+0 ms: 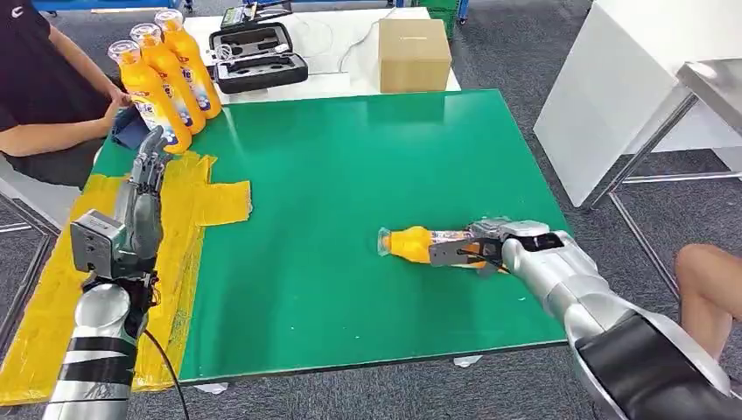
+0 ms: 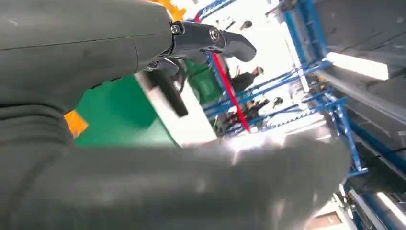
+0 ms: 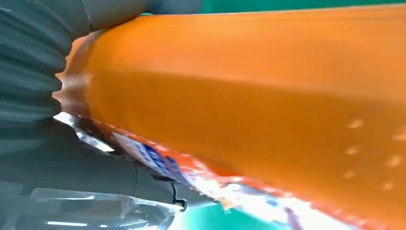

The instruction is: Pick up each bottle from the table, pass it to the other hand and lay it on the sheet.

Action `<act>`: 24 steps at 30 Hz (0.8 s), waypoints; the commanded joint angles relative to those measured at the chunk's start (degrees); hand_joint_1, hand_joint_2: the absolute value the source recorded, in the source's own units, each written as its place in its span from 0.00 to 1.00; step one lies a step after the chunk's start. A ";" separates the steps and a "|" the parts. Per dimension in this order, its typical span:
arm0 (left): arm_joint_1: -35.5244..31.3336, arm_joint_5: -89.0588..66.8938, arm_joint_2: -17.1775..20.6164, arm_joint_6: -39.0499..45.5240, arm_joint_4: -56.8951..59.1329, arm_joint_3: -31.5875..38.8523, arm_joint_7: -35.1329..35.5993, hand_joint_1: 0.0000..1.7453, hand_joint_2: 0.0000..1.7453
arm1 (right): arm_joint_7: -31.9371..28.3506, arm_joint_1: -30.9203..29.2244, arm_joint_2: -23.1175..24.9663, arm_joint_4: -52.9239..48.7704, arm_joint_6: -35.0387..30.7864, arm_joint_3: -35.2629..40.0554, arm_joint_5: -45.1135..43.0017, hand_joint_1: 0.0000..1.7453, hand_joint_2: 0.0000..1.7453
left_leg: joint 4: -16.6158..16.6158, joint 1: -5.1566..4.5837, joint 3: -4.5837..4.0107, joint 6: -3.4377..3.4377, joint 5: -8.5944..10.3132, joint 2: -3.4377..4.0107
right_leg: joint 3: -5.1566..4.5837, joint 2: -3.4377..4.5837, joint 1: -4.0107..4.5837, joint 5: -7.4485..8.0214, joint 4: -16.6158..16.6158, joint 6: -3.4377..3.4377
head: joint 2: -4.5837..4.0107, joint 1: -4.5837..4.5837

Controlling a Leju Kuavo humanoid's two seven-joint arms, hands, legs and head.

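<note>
My right hand [image 1: 468, 251] is nearest, low on the right side of the green table [image 1: 350, 166], and it grips an orange bottle [image 1: 416, 244] that lies on its side on the table's surface with its clear cap end pointing toward the yellow sheet [image 1: 188, 206]. My right wrist view presses close against that bottle [image 3: 249, 96]: a smooth orange body, and along it a strip of label with blue and red print, too blurred for me to read any word. My dark fingers [image 1: 451, 253] wrap over the bottle's labelled middle.

My left hand [image 1: 149, 162] is raised over the far part of the yellow sheet, at the table's left edge, fingers fairly straight and apart, pointing away from me and holding nothing. In my left wrist view dark fingers stick out past the green surface with nothing between the fingers.

Three more orange bottles [image 1: 166, 74] stand upright in a row at the table's far left corner, just beyond my left hand, each with a clear cap and a blue-and-red label whose lettering I cannot make out. A person in a dark shirt [image 1: 39, 87] sits beside that corner, one hand near the bottles. Past the table's far edge, on a white surface, lie an open black case [image 1: 258, 57] and a plain brown cardboard box [image 1: 414, 54].
</note>
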 commanded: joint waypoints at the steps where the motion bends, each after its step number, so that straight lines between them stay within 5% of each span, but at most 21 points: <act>1: 5.09 10.35 0.84 -6.83 -0.68 0.82 5.61 0.00 1.00 | -2.10 0.80 0.88 -11.68 -9.10 -15.91 -14.74 1.00 1.00 | -0.02 -0.07 -0.06 -0.02 0.00 0.18 | -0.13 0.10 -0.05 0.07 0.03 -0.06 | 0.00 0.02; 4: 9.93 7.73 -0.38 -5.22 -6.57 0.01 5.19 0.00 1.00 | 0.66 6.47 -2.11 -33.44 -10.32 -20.25 -22.46 1.00 1.00 | 0.00 -0.08 -0.25 -0.01 -0.01 0.33 | -0.30 0.26 -0.05 0.19 0.07 -0.05 | 0.00 0.04; 9: 10.50 4.64 -3.05 -3.04 -8.48 -3.53 6.04 0.00 1.00 | 1.28 13.90 -2.05 -50.86 -14.61 -22.86 -25.32 1.00 1.00 | 0.03 -0.05 -0.50 0.00 0.03 -0.06 | -0.52 -0.12 -0.01 0.06 0.06 -0.02 | 0.00 -0.02; 14: 7.48 5.93 -5.46 -3.19 -7.07 -6.98 6.47 0.00 1.00 | 0.36 16.53 3.03 -53.47 -22.18 -20.05 -18.58 1.00 1.00 | 0.04 -0.01 -0.75 0.01 0.02 -0.18 | -0.65 -0.19 0.04 0.04 0.06 -0.03 | 0.00 -0.04; 24: 5.76 7.73 -9.76 -1.94 -7.72 -13.64 6.52 0.00 1.00 | -0.09 20.46 13.26 -52.06 -20.88 -8.54 -16.19 1.00 1.00 | 0.02 0.04 -0.79 -0.07 -0.03 0.04 | -0.79 -0.09 0.06 0.06 0.07 -0.07 | 0.00 -0.02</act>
